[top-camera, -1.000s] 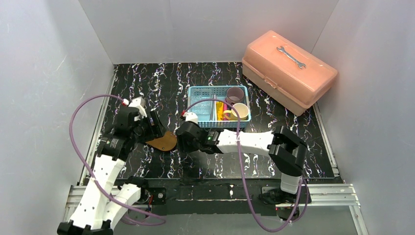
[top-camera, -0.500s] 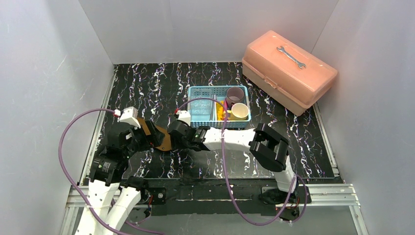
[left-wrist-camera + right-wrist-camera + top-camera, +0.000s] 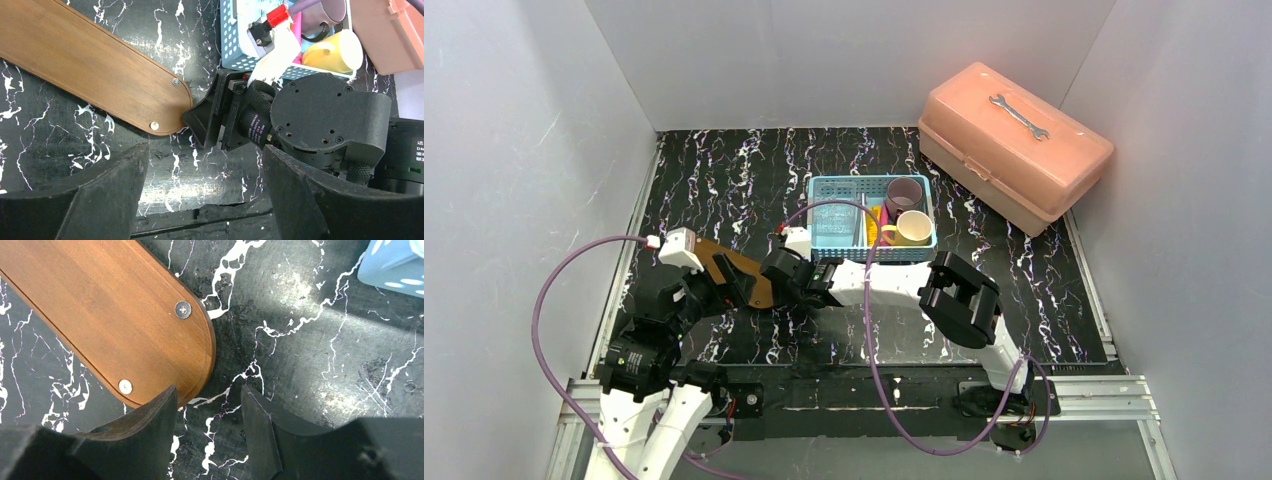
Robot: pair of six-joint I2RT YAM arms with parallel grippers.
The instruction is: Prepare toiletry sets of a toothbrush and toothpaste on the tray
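The tray [image 3: 90,65] lies flat on the black marbled table [image 3: 754,170], left of centre and slanting from far left to near right, bare on top. Its rounded near-right end, with two screw heads in it, points toward my right arm.

My right gripper [image 3: 209,390] sits at that rounded end, jaws partway apart. One finger [image 3: 150,430] overlaps the tray's rim and the other is over bare table beside it. I can't tell whether the first finger touches the wood, and nothing is clamped between them.

My left gripper [image 3: 204,149] hangs near the same end, on its near side, jaws spread wide with only table between them.

Just to the right and farther back stands a light-blue basket [image 3: 844,240]. The yellow-orange toothpaste [image 3: 873,228] is inside it, beside a yellow cup [image 3: 914,228] and a purple cup [image 3: 904,192]. The pink toothpaste [image 3: 298,42] shows as a strip next to the cups. The toothbrushes are too thin for me to pick out for sure.

At the far right sits a salmon-pink plastic box [image 3: 1024,165] with a wrench [image 3: 1018,115] on its lid.
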